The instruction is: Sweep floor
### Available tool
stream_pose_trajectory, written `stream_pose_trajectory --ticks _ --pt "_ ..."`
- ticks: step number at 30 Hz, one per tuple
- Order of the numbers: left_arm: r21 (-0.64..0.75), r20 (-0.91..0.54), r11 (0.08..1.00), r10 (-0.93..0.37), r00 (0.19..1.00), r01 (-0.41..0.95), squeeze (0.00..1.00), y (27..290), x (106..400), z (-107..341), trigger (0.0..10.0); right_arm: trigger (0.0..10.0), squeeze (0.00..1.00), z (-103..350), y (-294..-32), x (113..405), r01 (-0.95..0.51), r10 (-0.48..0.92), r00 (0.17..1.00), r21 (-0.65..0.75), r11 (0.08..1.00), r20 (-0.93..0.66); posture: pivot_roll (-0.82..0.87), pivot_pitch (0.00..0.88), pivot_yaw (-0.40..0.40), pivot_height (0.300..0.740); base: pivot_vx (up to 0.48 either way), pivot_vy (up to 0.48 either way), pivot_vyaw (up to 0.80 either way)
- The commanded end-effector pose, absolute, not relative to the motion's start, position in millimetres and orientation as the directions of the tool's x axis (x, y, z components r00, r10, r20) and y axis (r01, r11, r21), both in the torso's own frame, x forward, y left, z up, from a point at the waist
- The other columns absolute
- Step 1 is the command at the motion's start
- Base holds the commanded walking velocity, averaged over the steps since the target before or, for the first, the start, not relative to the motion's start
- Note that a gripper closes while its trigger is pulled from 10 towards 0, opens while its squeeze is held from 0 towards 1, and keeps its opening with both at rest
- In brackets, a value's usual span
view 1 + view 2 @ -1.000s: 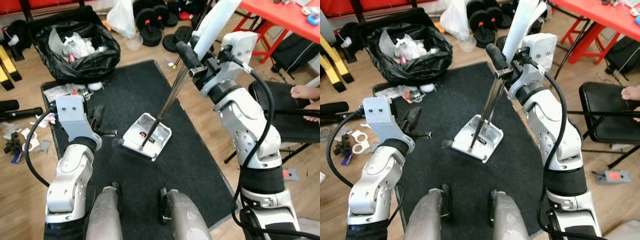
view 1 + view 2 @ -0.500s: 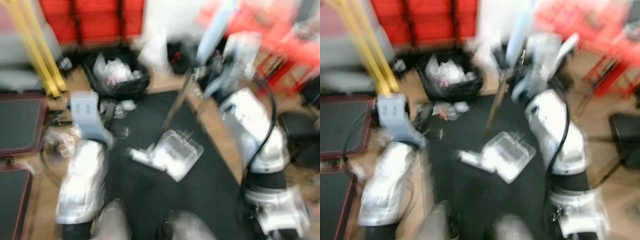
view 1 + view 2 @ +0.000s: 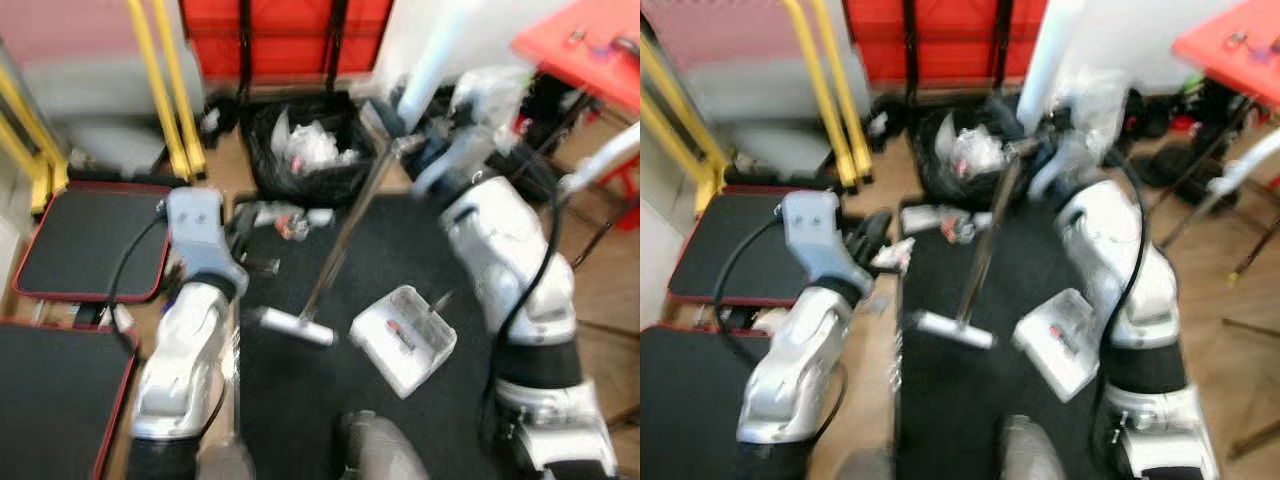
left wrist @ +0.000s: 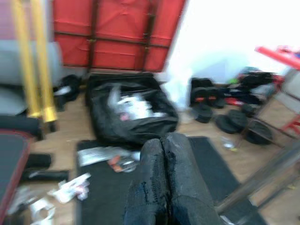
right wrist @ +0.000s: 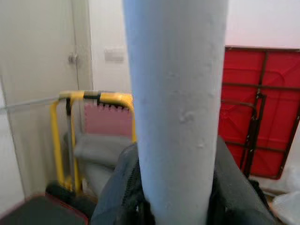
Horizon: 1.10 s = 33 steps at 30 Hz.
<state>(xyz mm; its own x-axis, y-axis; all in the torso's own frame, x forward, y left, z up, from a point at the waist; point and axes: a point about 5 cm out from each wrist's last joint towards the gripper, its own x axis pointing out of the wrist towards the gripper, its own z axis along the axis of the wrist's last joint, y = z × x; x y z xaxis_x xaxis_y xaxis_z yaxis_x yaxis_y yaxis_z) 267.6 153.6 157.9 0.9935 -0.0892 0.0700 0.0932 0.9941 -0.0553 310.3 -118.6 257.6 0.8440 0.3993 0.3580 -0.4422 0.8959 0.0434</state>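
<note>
Two silver robot arms reach over a black floor mat [image 3: 400, 260], the scene a little blurred. The right pincer [image 3: 405, 150] is clenched around the pale foam grip of a broom handle [image 5: 176, 93], up near the far edge of the mat. From that grip a thin metal pole [image 3: 345, 235] slants down to a short broom head [image 3: 295, 327] resting on the mat, close to the mat's left edge. Just to the right of the broom head, also on the mat, lies a white dustpan [image 3: 403, 340] — tilted, with a small red and black label on it.

The left pincer [image 4: 164, 173] grasps nothing — its two black fingers are pressed together — and hangs over the mat's left side, pointed toward a black rubbish bag [image 3: 310, 150] stuffed with white litter. That bag sits just beyond the far edge of the mat. Scraps of litter [image 3: 285, 218] lie on the mat's far end, by the bag. Left of the mat stand yellow metal bars [image 3: 165, 90].
</note>
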Motion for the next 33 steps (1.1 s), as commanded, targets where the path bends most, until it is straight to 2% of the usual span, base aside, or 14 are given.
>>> stream_pose_trajectory --ticks 1,33 --pt "-0.060 0.057 0.991 -0.115 0.992 0.118 0.00 148 267 153 10.0 10.0 0.00 264 -124 308 -0.438 0.379 0.833 0.060 0.897 0.402 -0.06 0.078 -0.174 0.740 0.000 0.000 0.00" --pt "-0.024 0.051 0.993 -0.112 0.992 0.114 0.00 147 271 143 10.0 10.0 0.00 246 -114 309 -0.451 0.399 0.839 0.065 0.890 0.370 -0.06 0.037 -0.165 0.740 0.000 0.000 0.00"
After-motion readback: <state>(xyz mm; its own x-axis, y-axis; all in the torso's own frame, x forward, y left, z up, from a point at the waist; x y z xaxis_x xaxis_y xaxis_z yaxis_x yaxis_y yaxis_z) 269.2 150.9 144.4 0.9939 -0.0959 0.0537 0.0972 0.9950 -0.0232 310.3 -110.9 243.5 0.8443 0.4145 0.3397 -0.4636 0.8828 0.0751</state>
